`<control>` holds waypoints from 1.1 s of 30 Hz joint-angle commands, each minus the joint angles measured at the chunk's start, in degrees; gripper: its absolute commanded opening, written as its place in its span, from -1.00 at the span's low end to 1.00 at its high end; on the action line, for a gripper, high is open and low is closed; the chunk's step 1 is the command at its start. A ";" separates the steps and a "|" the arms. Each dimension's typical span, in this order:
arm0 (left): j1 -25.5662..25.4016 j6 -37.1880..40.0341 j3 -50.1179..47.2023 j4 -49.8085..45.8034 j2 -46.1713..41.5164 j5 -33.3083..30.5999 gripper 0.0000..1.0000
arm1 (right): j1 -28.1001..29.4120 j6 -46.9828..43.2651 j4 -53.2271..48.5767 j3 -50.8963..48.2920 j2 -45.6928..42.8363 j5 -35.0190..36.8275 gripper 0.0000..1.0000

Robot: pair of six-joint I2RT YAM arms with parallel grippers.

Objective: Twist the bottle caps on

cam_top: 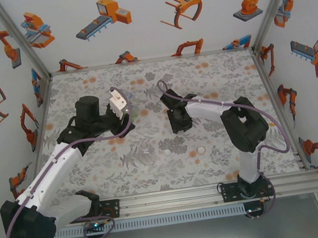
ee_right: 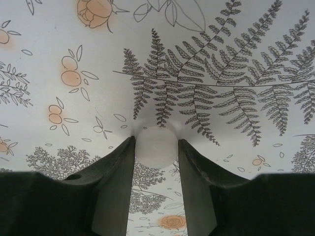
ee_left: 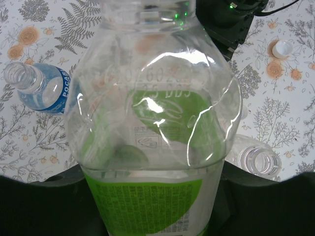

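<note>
**White cap gripped at the table, green-labelled bottle held alongside**

A small round white plastic screw cap (ee_right: 156, 147) is seen against the floral-patterned table surface (cam_top: 212, 77), near its middle. It is pinched from both sides by the dark fingers (ee_right: 115, 187) of the right gripper (ee_right: 156, 140). Two further white caps (cam_top: 166, 151) (cam_top: 201, 150) are left lying loose nearer the arm bases. A plain clear plastic bottle (cam_top: 147, 154) is placed just beside the first of them, its mouth uncapped. To the left, a transparent plastic bottle with a green label (ee_left: 152, 123) is clenched in the left gripper (cam_top: 124, 115). A transparent bottle with a blue label (ee_left: 44, 88) is standing upright beyond it, its neck open.
</note>
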 commanded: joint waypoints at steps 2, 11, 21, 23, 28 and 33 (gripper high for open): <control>-0.09 0.75 1.26 0.67 -0.61 1.93 -0.99 | 0.42 0.48 -1.08 0.61 0.54 -0.63 -0.25; -0.13 0.71 1.21 1.21 0.36 2.95 -1.00 | 0.43 -0.26 -0.20 -0.27 -2.44 -0.70 -0.40; -0.74 6.67 2.86 -0.12 1.23 13.86 -1.00 | 0.35 -18.82 10.89 -9.77 -21.60 -6.11 -0.55; -0.75 7.65 4.00 -1.00 1.86 15.80 -1.00 | 0.34 -24.44 13.29 -12.23 -26.95 -8.26 -0.56; -1.54 12.97 7.79 -6.17 4.06 18.20 -1.00 | 0.32 -36.92 15.16 -14.93 -38.29 -15.04 -0.61; -4.03 26.97 11.14 -14.53 5.63 18.29 -1.00 | 0.41 -47.84 14.82 -15.56 -47.96 -24.22 -0.70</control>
